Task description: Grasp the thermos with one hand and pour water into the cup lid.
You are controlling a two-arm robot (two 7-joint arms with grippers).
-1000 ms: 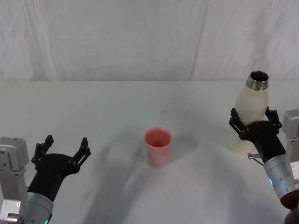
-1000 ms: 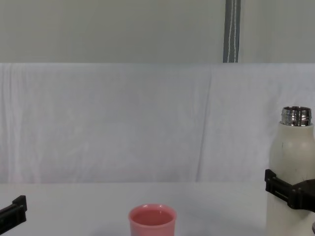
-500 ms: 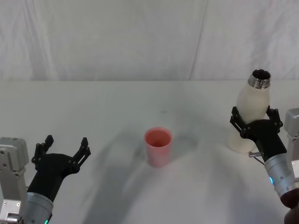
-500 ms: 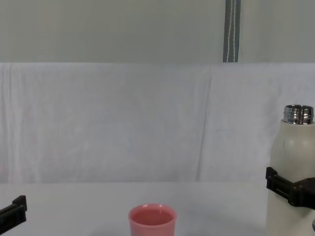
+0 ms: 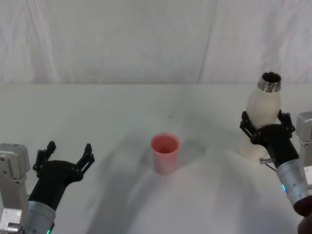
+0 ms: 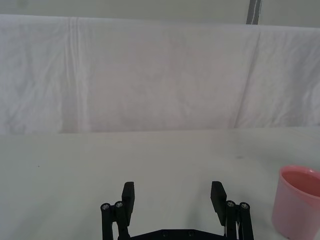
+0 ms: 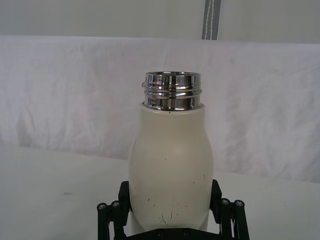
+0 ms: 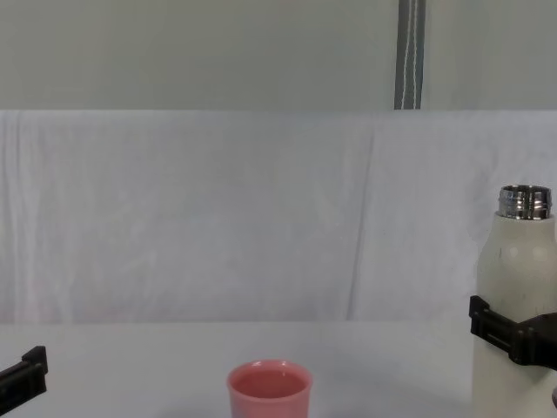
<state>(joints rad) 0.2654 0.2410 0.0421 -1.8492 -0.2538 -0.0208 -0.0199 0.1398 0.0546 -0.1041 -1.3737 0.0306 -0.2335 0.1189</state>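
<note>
The cream-white thermos stands upright at the table's right side, its steel neck open. My right gripper is around the thermos at mid-body, black fingers pressed against both sides of the thermos. The pink cup lid stands upright in the middle of the table, well left of the thermos. My left gripper hovers open near the front left, holding nothing. The left wrist view shows the cup lid off to the side of my left gripper.
A white cloth hangs as a backdrop behind the table. Bare table lies between the cup lid and each gripper.
The thermos and my right gripper have shifted slightly together, ending almost where they were. The left gripper and the cup lid have not moved.
</note>
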